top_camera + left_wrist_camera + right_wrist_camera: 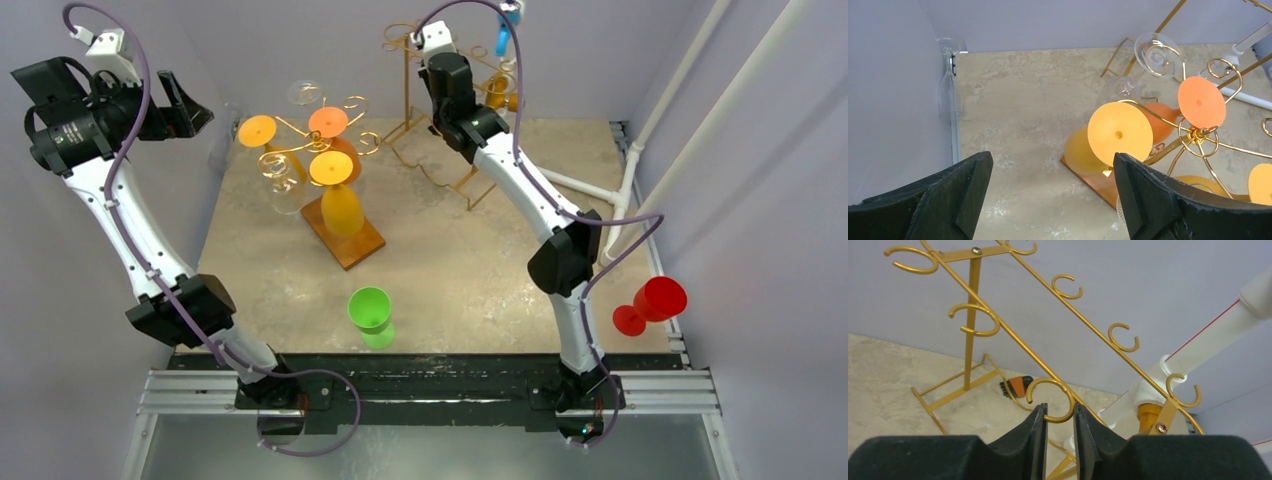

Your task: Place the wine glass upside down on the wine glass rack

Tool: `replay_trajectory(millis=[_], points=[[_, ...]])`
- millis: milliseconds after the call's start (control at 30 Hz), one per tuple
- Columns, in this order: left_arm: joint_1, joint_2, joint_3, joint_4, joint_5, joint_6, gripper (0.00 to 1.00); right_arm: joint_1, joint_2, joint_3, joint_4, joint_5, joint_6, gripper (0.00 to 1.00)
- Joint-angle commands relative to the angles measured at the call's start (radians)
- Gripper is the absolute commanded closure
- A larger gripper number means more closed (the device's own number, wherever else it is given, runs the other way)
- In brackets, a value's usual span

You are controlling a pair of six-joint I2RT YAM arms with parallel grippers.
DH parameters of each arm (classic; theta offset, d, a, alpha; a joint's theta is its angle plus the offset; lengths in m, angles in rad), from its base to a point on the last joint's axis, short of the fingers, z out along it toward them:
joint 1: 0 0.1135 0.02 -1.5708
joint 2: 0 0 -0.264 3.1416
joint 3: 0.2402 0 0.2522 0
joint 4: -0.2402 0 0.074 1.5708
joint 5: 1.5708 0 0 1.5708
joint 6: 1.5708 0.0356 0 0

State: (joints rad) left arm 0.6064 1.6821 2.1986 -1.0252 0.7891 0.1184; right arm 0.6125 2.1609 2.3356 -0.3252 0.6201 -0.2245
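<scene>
White pipe (700, 95) at rt wall; black hex keys (1015, 386) by wall.

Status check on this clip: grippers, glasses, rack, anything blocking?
Left gripper open, empty, left of the spiral rack. Right gripper nearly shut, nothing visibly held, at the gold hook stand. Green glass upright on the table, unobstructed.

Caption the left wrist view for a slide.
Open left gripper hovers beside the gold rack hung with orange and yellow glasses; clear glass stands by the wall.
</scene>
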Motion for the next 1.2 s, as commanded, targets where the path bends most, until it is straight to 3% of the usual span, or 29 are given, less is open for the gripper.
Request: replay_trajectory(millis=[0,167,333,600,833,1167], points=[[0.003,-0.062,-0.028,0.058,0.018,-0.019,0.0,0.009,-0.05,-0.025,0.089,0.016,-0.02,0.78],[0.003,-0.08,-0.061,0.077,0.009,-0.013,0.0,0.052,-0.116,-0.135,0.171,0.016,-0.042,1.0],[0.004,-0.094,-0.086,0.095,0.012,-0.018,0.0,0.113,-0.132,-0.176,0.21,0.033,-0.062,1.0],[0.004,-0.124,-0.15,0.125,0.016,-0.012,0.0,0.167,-0.058,-0.055,0.145,0.124,-0.038,1.0],[0.003,-0.141,-0.191,0.161,0.032,-0.026,0.0,0.186,-0.107,-0.141,0.138,0.226,0.044,1.0],[0.003,-0.151,-0.222,0.241,0.04,-0.068,0.0,0.273,-0.024,0.034,-0.035,0.352,0.107,1.0]])
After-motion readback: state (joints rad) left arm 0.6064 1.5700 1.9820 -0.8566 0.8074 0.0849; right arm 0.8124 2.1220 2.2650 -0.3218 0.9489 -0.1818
